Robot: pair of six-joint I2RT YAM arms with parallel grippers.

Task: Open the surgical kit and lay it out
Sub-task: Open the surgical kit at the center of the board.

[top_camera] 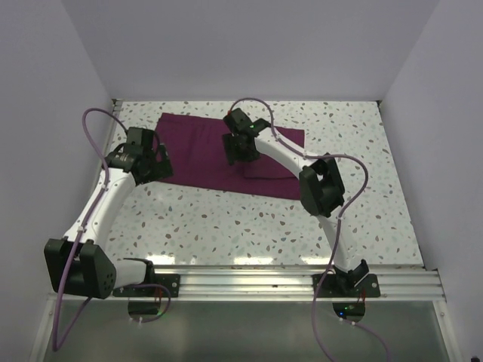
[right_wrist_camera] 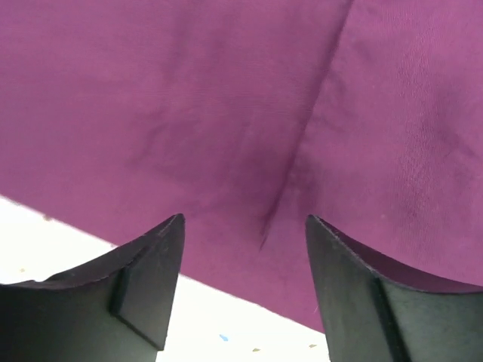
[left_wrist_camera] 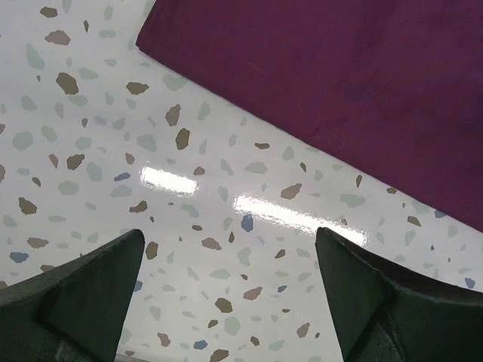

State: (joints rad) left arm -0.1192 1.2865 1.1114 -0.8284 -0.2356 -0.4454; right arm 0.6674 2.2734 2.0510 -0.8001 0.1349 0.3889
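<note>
The dark magenta-purple cloth wrap (top_camera: 198,151) lies folded flat on the speckled table at the back centre. My left gripper (top_camera: 146,160) is open and empty over bare table at the cloth's near left edge; the cloth fills the upper right of the left wrist view (left_wrist_camera: 339,83). My right gripper (top_camera: 240,149) is open and empty, hovering over the cloth's middle; the right wrist view shows the cloth (right_wrist_camera: 226,113) with a fold crease between the jaws. The steel tray and silver instruments are hidden or out of view.
White walls close the table on the left, back and right. An aluminium rail (top_camera: 249,280) with the arm bases runs along the near edge. Purple cables loop beside both arms.
</note>
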